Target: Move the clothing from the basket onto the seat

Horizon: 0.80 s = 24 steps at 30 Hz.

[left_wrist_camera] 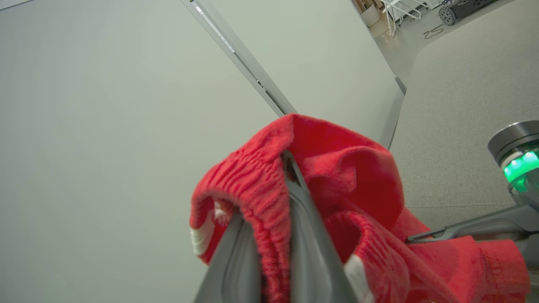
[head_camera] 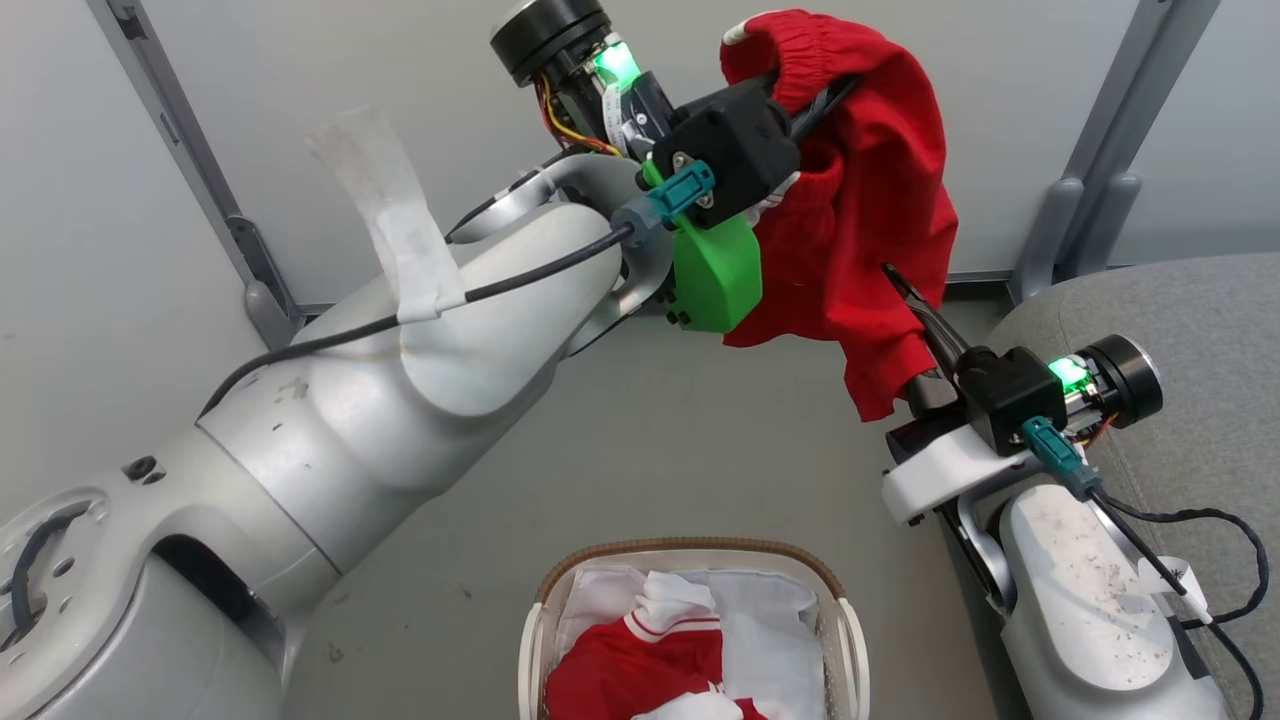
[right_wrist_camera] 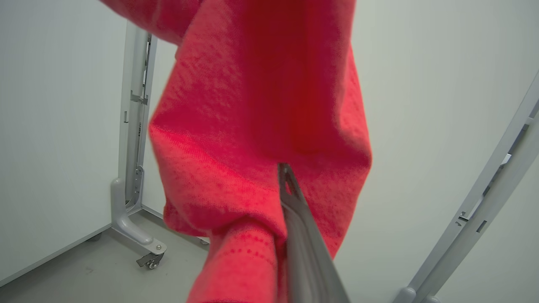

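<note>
- Red shorts (head_camera: 870, 200): soft knit, plain red, w/ a gathered elastic waistband (left_wrist_camera: 257, 189) and a bit of white trim at its edge.
- They're up in the air betw. my two hands, above the floor (head_camera: 650, 450), clear of the basket (head_camera: 690, 546) and not on the sofa (head_camera: 1200, 330).
- Left hand (head_camera: 815, 100): clamped on the waistband, which is bunched over & betw. my fingers (left_wrist_camera: 311, 235).
- Right hand (head_camera: 895, 278): fingers together, pinching a fold low on the shorts near the leg end.
- Count: 1 pair of shorts held, 2 hands on it, 1 basket, 1 sofa.
- More clothing (head_camera: 620, 670) lies in the basket: red cloth w/ white-striped trim & white panels. Can't tell how many pieces; the view's bottom edge cuts it off.
- White liner (head_camera: 770, 620) shows around that clothing, inside the brown woven rim.
- Long axis of the shorts, head view: from the waistband at top centre slanting down to the lower right, i.e. from left hand toward right hand. Waistband end up, leg end down; cloth sags in loose folds betw. the grips.
- Basket sits on the floor at the bottom centre of the head view; grey sofa is off to my right, just beside my right forearm.
</note>
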Tool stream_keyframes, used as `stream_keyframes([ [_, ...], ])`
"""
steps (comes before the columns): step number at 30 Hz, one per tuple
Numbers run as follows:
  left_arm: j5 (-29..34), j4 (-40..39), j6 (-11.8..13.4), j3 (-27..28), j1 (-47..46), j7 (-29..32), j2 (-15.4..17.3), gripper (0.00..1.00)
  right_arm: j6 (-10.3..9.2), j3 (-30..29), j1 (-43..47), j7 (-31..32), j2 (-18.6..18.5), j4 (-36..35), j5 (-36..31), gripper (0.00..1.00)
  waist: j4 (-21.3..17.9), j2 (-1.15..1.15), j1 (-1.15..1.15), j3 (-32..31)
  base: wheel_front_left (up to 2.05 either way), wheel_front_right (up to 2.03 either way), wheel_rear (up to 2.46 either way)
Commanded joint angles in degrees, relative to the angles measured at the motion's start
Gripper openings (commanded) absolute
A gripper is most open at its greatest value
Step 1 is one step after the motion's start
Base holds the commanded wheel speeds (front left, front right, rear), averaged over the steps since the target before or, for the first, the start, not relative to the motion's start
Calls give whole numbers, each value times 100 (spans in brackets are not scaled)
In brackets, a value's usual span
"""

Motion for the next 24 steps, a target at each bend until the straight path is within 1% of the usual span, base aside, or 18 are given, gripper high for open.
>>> stream_keyframes([
  [1, -47, 37, 49, 23, 128, -48, 50, 0, -6, 10, -73, -28, -23, 27, 20, 0, -4, 0, 0, 4, 0, 0, 0],
  [10, -137, 132, 106, 90, 307, -66, 143, 0, -6, 3, -84, -28, -23, 99, 8, 0, -37, 0, 0, 27, 0, 0, 0],
  [24, -238, 327, 94, 83, 663, -100, 258, 0, -6, -79, -121, -28, -23, 90, 64, 0, -73, 0, 0, 59, 0, 0, 0],
])
